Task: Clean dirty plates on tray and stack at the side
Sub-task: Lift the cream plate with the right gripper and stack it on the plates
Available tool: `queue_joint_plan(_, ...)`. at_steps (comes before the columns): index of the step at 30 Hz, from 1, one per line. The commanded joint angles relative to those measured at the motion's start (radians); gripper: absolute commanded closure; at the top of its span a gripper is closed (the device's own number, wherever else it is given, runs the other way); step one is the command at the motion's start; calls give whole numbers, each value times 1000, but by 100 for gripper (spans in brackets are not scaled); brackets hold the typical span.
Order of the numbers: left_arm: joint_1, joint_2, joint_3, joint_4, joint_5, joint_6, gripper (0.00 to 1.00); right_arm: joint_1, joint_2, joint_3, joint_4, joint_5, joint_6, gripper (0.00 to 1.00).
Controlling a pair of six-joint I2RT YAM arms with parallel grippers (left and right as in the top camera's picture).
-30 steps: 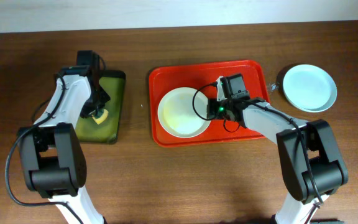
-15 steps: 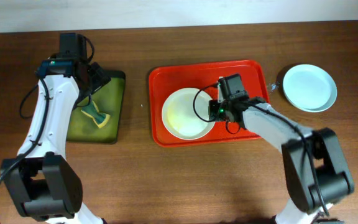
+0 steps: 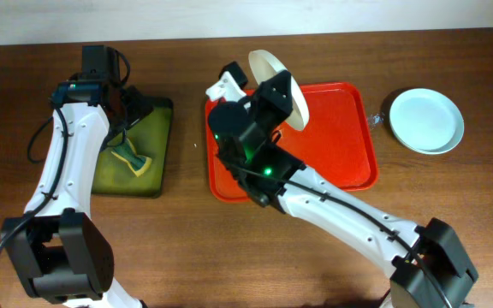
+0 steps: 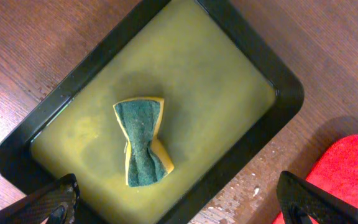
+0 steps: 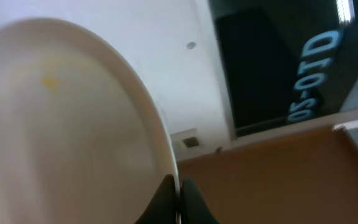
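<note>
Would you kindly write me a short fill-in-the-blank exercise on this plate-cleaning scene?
1. The right gripper holds the cream-white round plate by its ___, raised clear of the red rectangular plastic tray.
2. In the small dark tray with the greenish inside lies a green-and-yellow ___.
3. The left gripper hangs over it with its jaws ___.
4. Seen from overhead, the pale blue round plate sits to the ___ of the red tray.

Missing words: rim; sponge; open; right.

Counter (image 3: pixel 187 244): brown wood, grain showing, soft sheen. Red tray (image 3: pixel 341 128): smooth glossy plastic. Black tray (image 4: pixel 281 109): hard plastic, slight shine. Sponge (image 4: pixel 140 140): rough green scouring face, yellow foam edge. Cream plate (image 5: pixel 61 124): smooth, satin. Pale blue plate (image 3: pixel 426 120): smooth.
</note>
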Motion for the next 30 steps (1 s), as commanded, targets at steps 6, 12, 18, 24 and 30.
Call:
queue_joint_plan(6, -2, 2, 4, -2, 6, 4, 0, -37, -19, -74, -53, 64, 281, 96)
queue_joint_plan(12, -2, 2, 4, -2, 6, 4, 1, -143, -86, -101, -477, -206, 758, 96)
queue_joint_plan(18, -2, 2, 4, -2, 6, 4, 1, -765, -294, -31, -785, -1483, 1259, 96)
queue_joint_plan(24, -2, 2, 4, -2, 6, 4, 1, -1324, -50, -31, -888, -1651, 1262, 96)
queue_joint_plan(30, -2, 2, 4, -2, 6, 4, 1, -1519, 150, -31, -794, -1651, 1261, 96)
